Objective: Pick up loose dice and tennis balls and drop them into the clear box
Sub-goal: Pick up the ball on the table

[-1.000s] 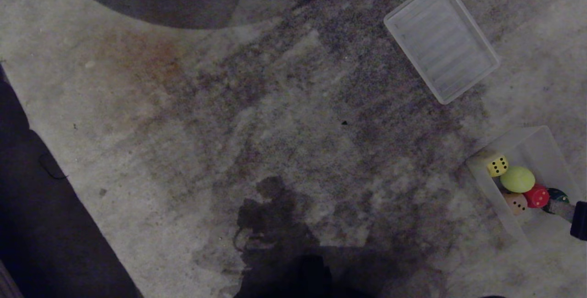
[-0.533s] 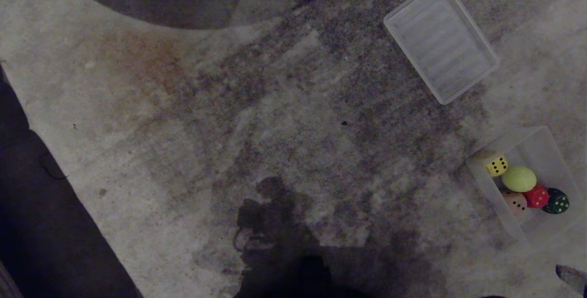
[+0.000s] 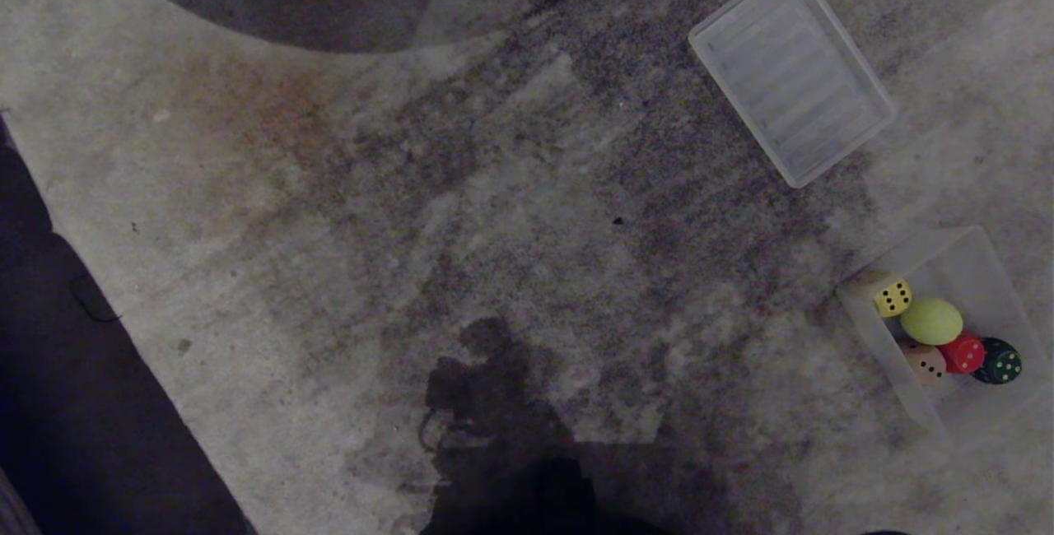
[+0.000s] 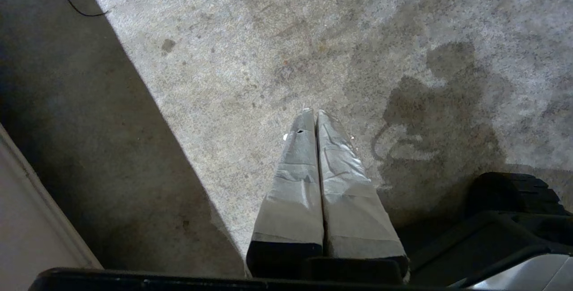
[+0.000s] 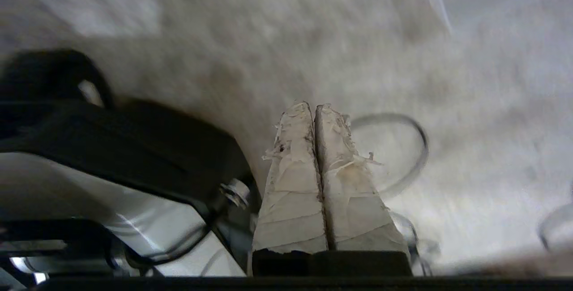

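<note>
The clear box (image 3: 972,259) sits on the carpet at the right edge of the head view. Inside it lie a yellow die (image 3: 892,297), a yellow-green tennis ball (image 3: 931,320), a peach die (image 3: 925,360), a red die (image 3: 963,352) and a dark green die (image 3: 1000,361). Neither arm shows in the head view. My left gripper (image 4: 313,113) is shut and empty above bare carpet. My right gripper (image 5: 313,106) is also shut with nothing between its taped fingers, hanging over carpet beside the robot's base.
A flat ribbed translucent tray (image 3: 792,72) lies on the carpet at the upper right. A dark floor strip (image 3: 74,370) borders the carpet on the left. A thin cable loop (image 5: 403,147) lies near the right gripper. The robot's shadow (image 3: 494,403) falls at the bottom middle.
The right gripper, seen at the box's right end a second ago, has pulled back out of the head view. The dark green die now shows fully in the box.
</note>
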Robot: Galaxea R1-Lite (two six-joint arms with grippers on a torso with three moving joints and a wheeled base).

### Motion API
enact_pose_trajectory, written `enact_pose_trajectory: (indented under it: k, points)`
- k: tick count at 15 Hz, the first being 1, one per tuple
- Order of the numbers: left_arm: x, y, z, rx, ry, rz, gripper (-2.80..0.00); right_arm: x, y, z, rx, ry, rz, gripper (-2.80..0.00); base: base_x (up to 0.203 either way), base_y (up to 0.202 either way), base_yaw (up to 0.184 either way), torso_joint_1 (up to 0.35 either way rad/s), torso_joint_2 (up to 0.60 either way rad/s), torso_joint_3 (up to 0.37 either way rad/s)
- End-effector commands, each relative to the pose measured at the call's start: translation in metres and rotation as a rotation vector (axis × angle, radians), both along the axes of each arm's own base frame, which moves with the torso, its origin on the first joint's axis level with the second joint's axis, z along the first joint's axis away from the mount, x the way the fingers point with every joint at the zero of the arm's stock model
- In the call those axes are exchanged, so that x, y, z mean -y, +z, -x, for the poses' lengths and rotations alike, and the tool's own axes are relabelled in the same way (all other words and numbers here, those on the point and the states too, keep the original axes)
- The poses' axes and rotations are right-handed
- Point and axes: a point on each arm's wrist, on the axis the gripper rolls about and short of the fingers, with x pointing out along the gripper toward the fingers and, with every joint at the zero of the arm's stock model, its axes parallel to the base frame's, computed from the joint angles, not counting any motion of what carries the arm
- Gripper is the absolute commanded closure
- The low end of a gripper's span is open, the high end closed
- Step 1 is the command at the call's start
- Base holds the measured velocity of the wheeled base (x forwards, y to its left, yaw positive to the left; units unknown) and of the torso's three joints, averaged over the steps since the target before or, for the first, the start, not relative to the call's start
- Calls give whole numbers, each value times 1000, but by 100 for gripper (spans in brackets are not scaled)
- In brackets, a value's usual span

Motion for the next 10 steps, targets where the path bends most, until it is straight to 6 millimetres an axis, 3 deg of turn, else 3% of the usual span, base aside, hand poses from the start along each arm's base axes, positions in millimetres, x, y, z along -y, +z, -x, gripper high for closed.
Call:
enact_pose_trajectory:
  k: [1,4,10]
  points:
    - [0,0,0,-3,0,0,0,0,-4,17,190,36,5,0,0,0,0,0,0,0]
    - [0,0,0,-3,0,0,0,0,-7,27,324,45,1,0,0,0,0,0,0,0]
    - [0,0,0,-3,0,0,0,0,-8,26,316,42,-25,0,0,0,0,0,0,0]
